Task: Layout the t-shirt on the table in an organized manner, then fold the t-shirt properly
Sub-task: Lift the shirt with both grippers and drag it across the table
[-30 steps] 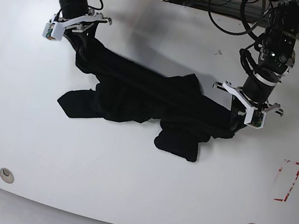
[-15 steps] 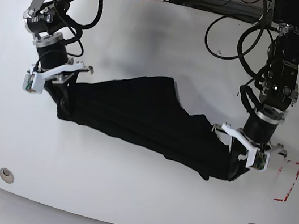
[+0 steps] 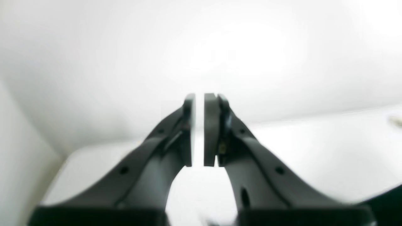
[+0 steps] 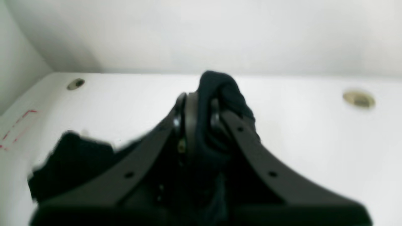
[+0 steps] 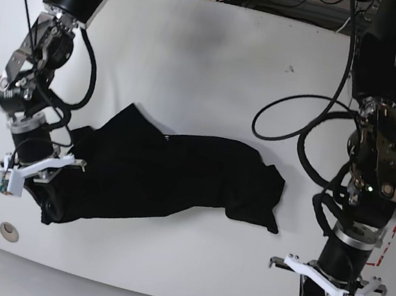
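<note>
- Since half a second ago both arms have come down toward the table's near edge, and the left gripper (image 3: 199,130) no longer has the cloth; the t-shirt's (image 5: 170,177) right end now lies apart from that arm.
- White, glossy table (image 5: 214,52) with a curved near rim; beyond its far edge are brown floor and dark cables.
- Two arms, one black t-shirt, two metal-ringed holes (image 4: 359,99) seen from the right wrist (only one (image 5: 8,230) shows in the base view), and one patch of red tape marks (image 5: 386,248) beside the left arm.
- Bunched and creased, the t-shirt lies on the table's left-centre, long axis running left to right, dipping toward the near-left corner.
- Right gripper (image 4: 196,121): pinched onto a fold of the t-shirt at its near-left end.
- Left gripper: jaws nearly closed, a thin slit between the pads, holding nothing, low near the front edge.
</note>
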### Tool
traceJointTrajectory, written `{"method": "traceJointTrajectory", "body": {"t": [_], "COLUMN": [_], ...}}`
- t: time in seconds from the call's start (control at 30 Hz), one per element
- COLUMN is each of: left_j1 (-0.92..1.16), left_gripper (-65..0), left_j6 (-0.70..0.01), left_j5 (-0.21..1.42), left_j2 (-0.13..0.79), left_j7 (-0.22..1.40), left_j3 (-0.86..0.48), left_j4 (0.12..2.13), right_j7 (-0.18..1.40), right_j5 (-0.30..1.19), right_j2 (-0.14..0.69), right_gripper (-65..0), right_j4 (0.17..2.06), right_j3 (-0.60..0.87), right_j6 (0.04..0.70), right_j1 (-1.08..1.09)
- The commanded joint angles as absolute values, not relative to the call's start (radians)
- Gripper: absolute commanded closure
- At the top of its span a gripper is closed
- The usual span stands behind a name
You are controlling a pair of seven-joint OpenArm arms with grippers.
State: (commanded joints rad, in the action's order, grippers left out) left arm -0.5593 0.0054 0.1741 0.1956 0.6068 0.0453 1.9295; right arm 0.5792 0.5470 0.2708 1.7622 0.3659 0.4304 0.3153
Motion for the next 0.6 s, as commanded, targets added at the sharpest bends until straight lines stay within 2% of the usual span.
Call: {"method": "traceJointTrajectory", "body": {"t": [0.23,0.43,0.6], "left_j1": [-0.582,-0.418,-0.282], "left_gripper": [-4.3,-4.4,-5.7], "left_j6": [0.005,0.005,0.005], "left_j5": [0.177,0.179,0.18], "left_j2": [0.193,0.188,0.165], "left_j7": [0.665,0.662,0.659], "left_j3": [0.038,0.036,0.041], "left_j4": [1.929,1.931,1.926], "right_j7": [0.579,0.579,0.579], "right_j5": [0.552,0.553,0.552], "right_j2": [0.295,0.286,0.239], "right_gripper": [-0.6,-0.5,-0.3], "right_j4": [1.738,1.759,1.802], "right_j3": [0.367,0.367,0.366], "right_j6": [0.429,0.429,0.43], "right_j1": [0.357,0.274,0.203]}}
